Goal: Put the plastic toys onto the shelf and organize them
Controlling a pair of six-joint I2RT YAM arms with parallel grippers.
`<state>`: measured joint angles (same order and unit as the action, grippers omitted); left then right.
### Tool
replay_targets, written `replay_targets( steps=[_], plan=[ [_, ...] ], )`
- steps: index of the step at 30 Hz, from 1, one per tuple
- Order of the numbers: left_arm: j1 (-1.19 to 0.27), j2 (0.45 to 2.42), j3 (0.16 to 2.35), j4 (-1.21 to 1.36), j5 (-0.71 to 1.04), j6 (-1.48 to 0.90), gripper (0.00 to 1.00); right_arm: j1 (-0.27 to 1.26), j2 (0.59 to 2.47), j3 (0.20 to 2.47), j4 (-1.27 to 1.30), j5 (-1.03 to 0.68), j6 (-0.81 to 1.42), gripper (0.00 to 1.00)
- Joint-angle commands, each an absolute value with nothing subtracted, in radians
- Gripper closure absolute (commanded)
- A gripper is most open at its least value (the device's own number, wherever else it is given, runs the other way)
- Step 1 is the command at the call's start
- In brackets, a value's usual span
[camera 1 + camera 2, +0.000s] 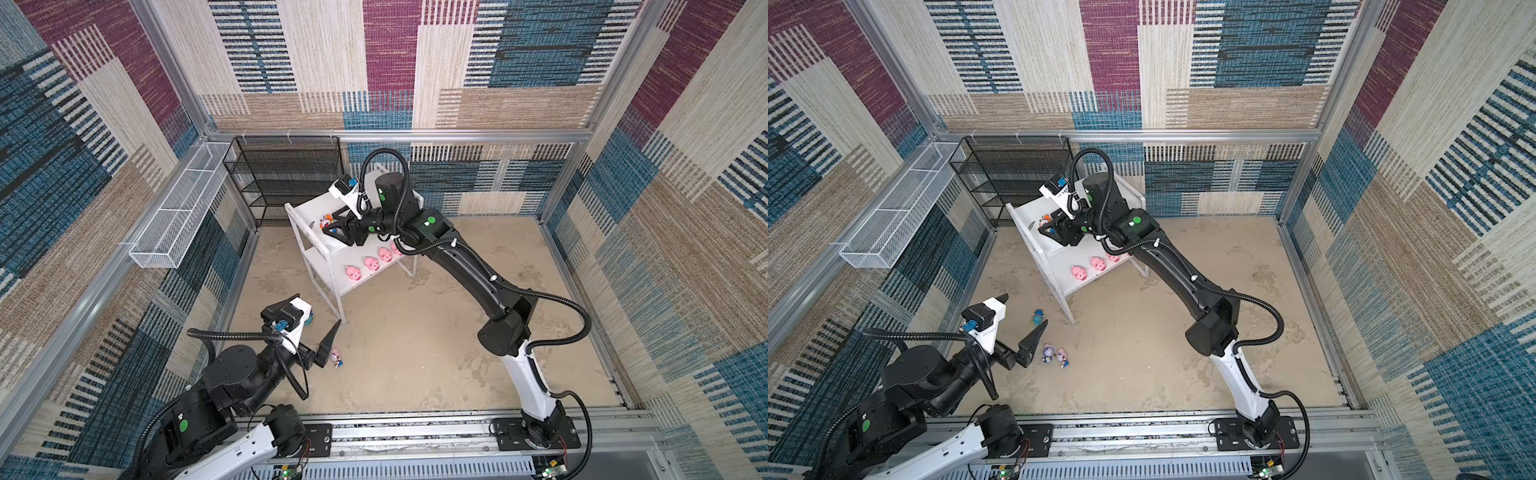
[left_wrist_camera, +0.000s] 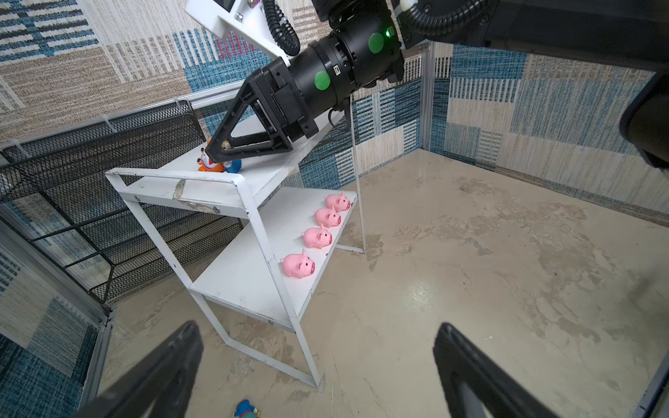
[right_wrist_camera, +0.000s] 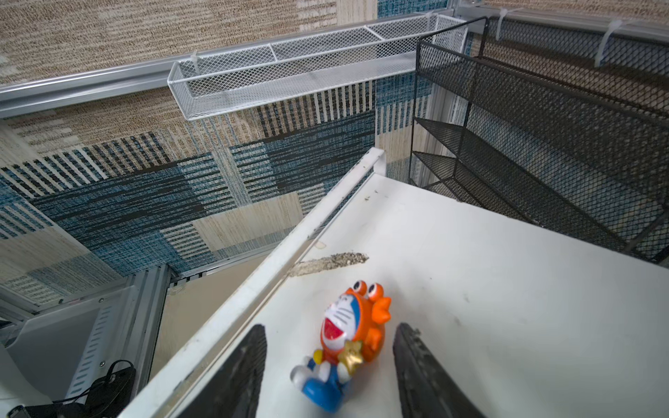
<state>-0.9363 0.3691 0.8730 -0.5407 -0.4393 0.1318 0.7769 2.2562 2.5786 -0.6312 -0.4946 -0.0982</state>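
Observation:
The white shelf (image 1: 305, 210) stands at the back. Its lower board (image 2: 231, 275) carries a row of several pink pigs (image 2: 297, 265) (image 1: 354, 273). On the top board (image 3: 488, 289) an orange-hooded figurine (image 3: 347, 336) lies tilted between the fingers of my right gripper (image 3: 331, 326), which is open with a gap on each side of the toy. My left gripper (image 1: 1026, 308) hangs wide open over the floor, holding nothing. On the floor lie a blue-hooded figurine (image 1: 1038, 318), a purple one (image 1: 1049, 353) and a pink one (image 1: 1063, 356).
A black mesh rack (image 1: 286, 174) stands behind the shelf in the back left corner. A long white wire basket (image 1: 178, 216) hangs on the left wall. The shelf's front leg (image 2: 307, 376) stands close to the left gripper and the floor toys.

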Motion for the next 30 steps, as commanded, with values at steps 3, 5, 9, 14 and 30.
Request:
replay_targets(
  steps=[3,5,9,14,30],
  plan=[
    [-0.936,0.366,0.871,-0.518,-0.436,0.119,0.01,0.779,2.267,2.588,-0.624,-0.492,-0.087,0.44],
    [-0.936,0.364,0.871,-0.517,-0.436,0.120,0.01,0.779,2.272,2.588,-0.624,-0.491,-0.085,0.45],
    [-0.936,0.360,0.870,-0.517,-0.434,0.120,0.01,0.784,2.278,2.591,-0.627,-0.480,-0.084,0.49],
    [-0.936,0.358,0.868,-0.514,-0.433,0.121,0.01,0.785,2.275,2.592,-0.627,-0.459,-0.086,0.57],
    [-0.936,0.371,0.889,-0.510,-0.417,0.117,0.01,0.785,2.193,2.535,-0.577,-0.389,-0.111,0.76]
  ],
)
